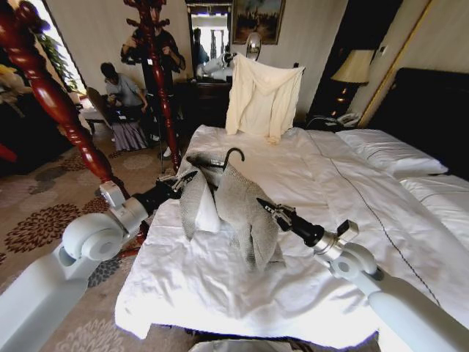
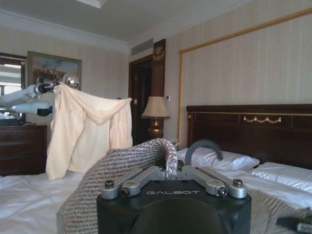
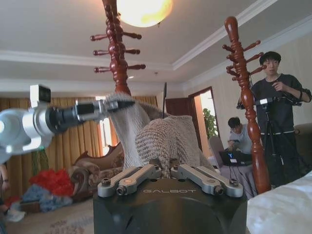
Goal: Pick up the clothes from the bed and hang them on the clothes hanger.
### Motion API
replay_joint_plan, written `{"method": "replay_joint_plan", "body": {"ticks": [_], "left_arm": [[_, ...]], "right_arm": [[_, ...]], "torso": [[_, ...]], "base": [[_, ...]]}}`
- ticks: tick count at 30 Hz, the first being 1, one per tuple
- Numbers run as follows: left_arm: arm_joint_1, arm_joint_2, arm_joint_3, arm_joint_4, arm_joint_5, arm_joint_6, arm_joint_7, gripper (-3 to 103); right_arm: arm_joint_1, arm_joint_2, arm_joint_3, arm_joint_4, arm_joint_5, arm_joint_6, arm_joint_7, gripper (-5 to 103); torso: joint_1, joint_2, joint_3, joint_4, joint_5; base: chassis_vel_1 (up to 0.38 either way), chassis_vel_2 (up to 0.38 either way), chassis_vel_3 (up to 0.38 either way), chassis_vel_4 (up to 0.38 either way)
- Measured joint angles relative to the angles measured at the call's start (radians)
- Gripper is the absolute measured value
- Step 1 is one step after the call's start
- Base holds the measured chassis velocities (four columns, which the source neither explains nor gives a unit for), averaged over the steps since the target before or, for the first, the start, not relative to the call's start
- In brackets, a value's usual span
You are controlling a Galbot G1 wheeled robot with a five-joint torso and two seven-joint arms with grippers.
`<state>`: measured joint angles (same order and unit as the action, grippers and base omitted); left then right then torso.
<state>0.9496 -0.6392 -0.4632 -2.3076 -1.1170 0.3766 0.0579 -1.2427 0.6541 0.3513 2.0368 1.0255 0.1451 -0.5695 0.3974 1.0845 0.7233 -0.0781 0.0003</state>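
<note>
Nearest the head camera, the two pale forearms reach forward over the bed (image 1: 220, 293), meeting at the clothes (image 1: 238, 209), a grey-beige herringbone jacket held up off the white duvet. The left pincer (image 1: 183, 178) comes in from the left at the jacket's upper edge; its own wrist view shows the linkage drawn in, with woven cloth bunched right in front of it, so I judge it closed on the fabric, though the fingertips are hidden. The right pincer (image 1: 265, 207) sits against the jacket's other flank, and its wrist view likewise shows the fingers drawn in with the herringbone weave rising directly from them, gripped.

Poking up from the top of the jacket is the black hook of the clothes hanger (image 1: 232, 155), with cloth draped to both sides of it. The hanger's left shoulder shows bare; the right one is covered, so I cannot tell how fully it sits inside the jacket.

My judgement: the step in hand is dressing the jacket over the hanger, with lifting from the bed largely done. The next move calls for settling the cloth evenly across both shoulders while keeping the hook upright and free, without tugging one side so hard that the jacket slides off.
</note>
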Motion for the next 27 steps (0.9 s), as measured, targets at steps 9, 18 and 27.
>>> {"method": "replay_joint_plan", "body": {"ticks": [9, 18, 27], "left_arm": [[-0.006, 0.031, 0.02, -0.057, -0.017, 0.003, 0.018, 3], [0.026, 0.05, 0.15, -0.061, 0.158, 0.004, 0.114, 3], [0.026, 0.055, 0.244, -0.022, 0.251, -0.006, 0.148, 3]], "right_arm": [[0.018, 0.009, -0.027, -0.035, -0.08, -0.006, 0.012, 3], [0.036, 0.011, -0.043, -0.024, -0.019, -0.008, -0.031, 3], [0.038, 0.007, -0.018, 0.017, 0.153, -0.002, -0.09, 3]], "torso": [[0.0, 0.0, 0.0, 0.0001, -0.0001], [0.0, 0.0, 0.0, 0.0, -0.0001], [0.0, 0.0, 0.0, 0.0, -0.0002]], "base": [[0.0, 0.0, 0.0, 0.0], [0.0, 0.0, 0.0, 0.0], [0.0, 0.0, 0.0, 0.0]]}}
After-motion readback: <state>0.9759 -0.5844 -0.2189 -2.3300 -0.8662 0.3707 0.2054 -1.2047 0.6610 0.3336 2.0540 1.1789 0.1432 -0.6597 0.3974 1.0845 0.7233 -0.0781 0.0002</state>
